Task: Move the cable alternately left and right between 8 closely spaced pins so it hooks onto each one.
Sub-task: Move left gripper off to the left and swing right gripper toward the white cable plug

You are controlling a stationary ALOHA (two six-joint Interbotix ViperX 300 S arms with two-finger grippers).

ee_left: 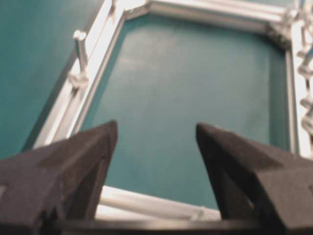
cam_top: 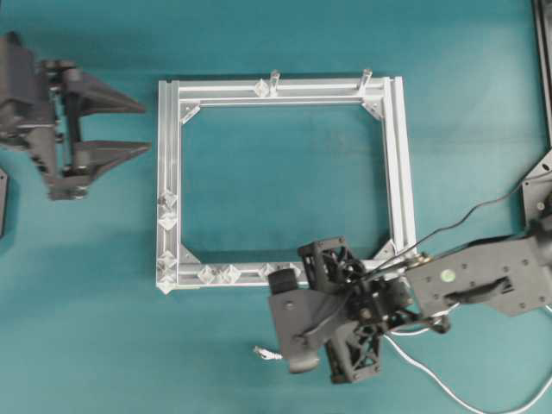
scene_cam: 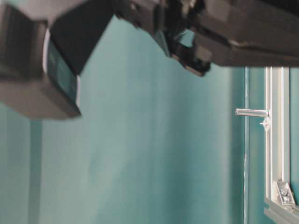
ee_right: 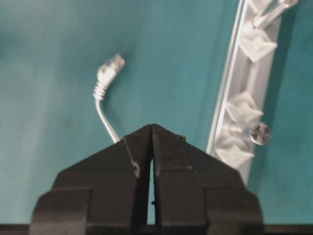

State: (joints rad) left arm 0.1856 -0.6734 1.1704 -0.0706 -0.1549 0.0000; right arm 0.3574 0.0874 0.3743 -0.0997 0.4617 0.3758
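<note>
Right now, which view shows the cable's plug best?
The right wrist view: the plug is large and sharp, cable curving down behind the shut right hand. Overhead shows it only as a tiny speck; the table-level and left wrist views miss it.

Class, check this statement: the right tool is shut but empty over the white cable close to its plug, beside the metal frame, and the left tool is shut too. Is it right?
One part is wrong: the left tool is open, its fingers spread wide apart, as the left wrist view shows. The rest holds: the right tool is shut but empty over the cable close to its plug, beside the frame.
</note>
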